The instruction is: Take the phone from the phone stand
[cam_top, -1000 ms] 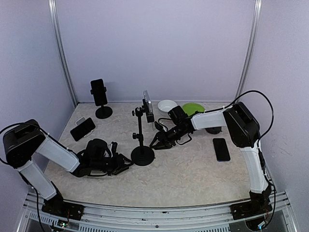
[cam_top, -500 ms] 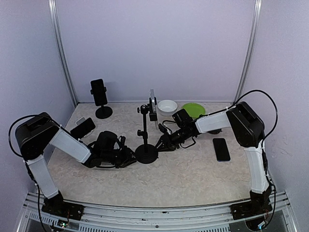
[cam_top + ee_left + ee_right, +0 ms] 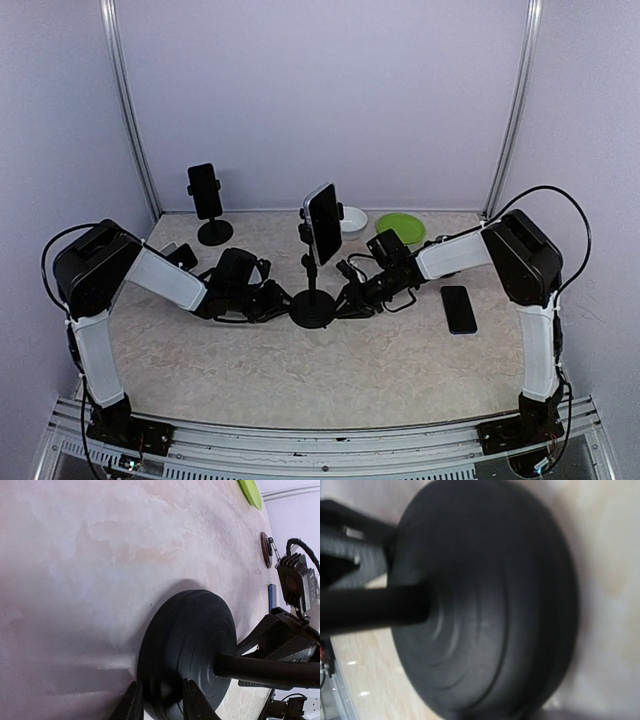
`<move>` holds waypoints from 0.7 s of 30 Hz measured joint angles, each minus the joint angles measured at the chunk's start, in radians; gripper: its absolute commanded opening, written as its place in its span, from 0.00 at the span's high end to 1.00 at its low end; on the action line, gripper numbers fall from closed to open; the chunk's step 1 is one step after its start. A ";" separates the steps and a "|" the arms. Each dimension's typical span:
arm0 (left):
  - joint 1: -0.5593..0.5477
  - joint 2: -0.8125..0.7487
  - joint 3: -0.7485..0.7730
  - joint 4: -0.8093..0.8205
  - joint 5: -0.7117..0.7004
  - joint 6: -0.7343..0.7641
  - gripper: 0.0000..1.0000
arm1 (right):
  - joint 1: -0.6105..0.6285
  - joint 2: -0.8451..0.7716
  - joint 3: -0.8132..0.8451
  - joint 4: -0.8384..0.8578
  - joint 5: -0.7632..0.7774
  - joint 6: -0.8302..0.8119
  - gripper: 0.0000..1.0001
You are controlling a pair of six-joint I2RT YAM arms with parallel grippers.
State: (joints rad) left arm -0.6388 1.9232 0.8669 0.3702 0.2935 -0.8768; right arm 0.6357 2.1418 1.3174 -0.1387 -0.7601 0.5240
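You hold the left hand (image 3: 162, 702) pinched narrow on the round black base (image 3: 187, 650) of the black pole phone stand (image 3: 313, 275), likely pinning it to the pale marbled surface (image 3: 100, 555), the right hand (image 3: 352, 300) opposite, partly open, while the black smartphone (image 3: 323, 222) sits clamped on top

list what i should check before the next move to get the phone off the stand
1. phone seated upright in stand: ok
2. base flat on table: ok
3. left gripper pinching base rim to steady it: ok
4. right gripper up at phone height: not ok, low beside the base
5. right gripper open: not ok, only partly open
6. spare phone apart from the stand: ok
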 measured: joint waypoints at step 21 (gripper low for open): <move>0.032 0.178 0.241 -0.027 0.148 0.177 0.61 | 0.137 -0.004 -0.043 0.035 -0.068 0.088 0.68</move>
State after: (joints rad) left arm -0.6071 2.1010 1.1084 0.3431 0.4412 -0.6998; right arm 0.7731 2.1380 1.2739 -0.1032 -0.8284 0.6117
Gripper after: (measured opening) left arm 0.370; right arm 0.319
